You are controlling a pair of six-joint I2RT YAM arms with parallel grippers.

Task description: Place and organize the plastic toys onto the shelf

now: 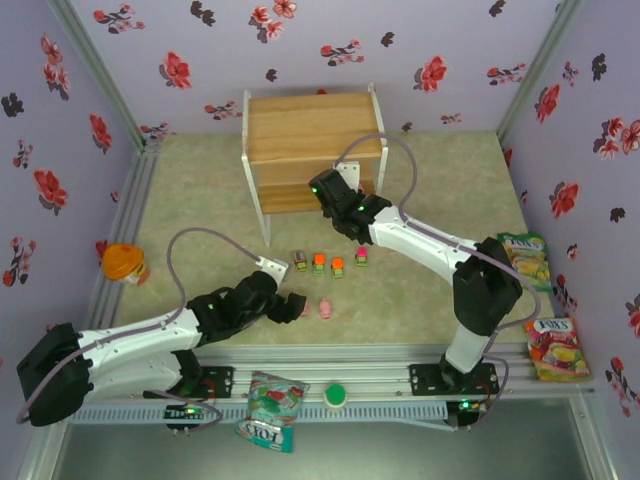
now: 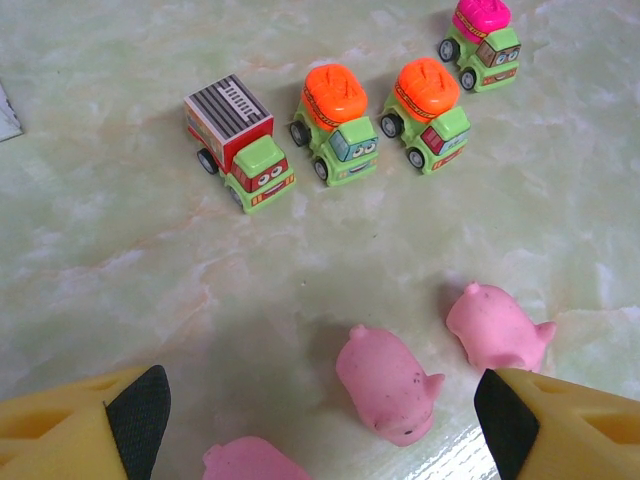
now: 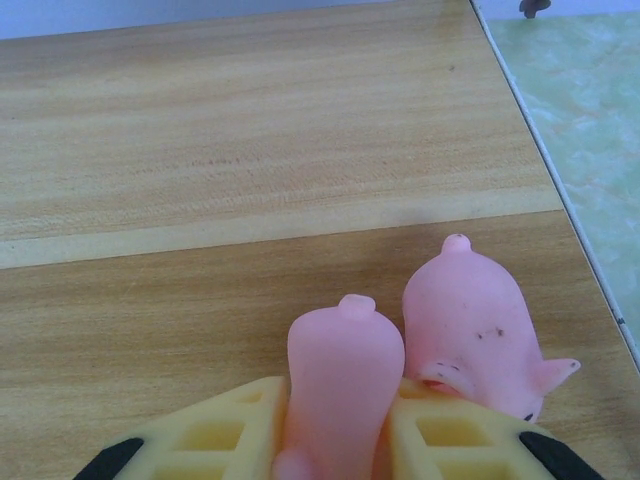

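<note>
Yellow fingers (image 2: 60, 430) spread wide, the left gripper (image 2: 322, 415) hovers over three pink pigs (image 2: 388, 385) at frame bottom, four cars (image 2: 340, 125) in a row above them, while the right gripper (image 3: 340, 445) pinches one pig (image 3: 345, 365) over the wooden shelf (image 3: 250, 150), a second pig (image 3: 470, 330) just to its right.

Left arm (image 1: 120, 340) and right arm (image 1: 420, 240): white link shells between bulky black joint housings, black base blocks (image 1: 440, 378), small green lights (image 1: 316, 188) on the joints. A thin grey cable (image 1: 178, 262) loops free off each arm's forward section. Left gripper (image 2: 320, 428) and right gripper (image 3: 335, 440) carry yellow plastic fingers (image 3: 215, 440) with moulded open cells and black pads.
</note>
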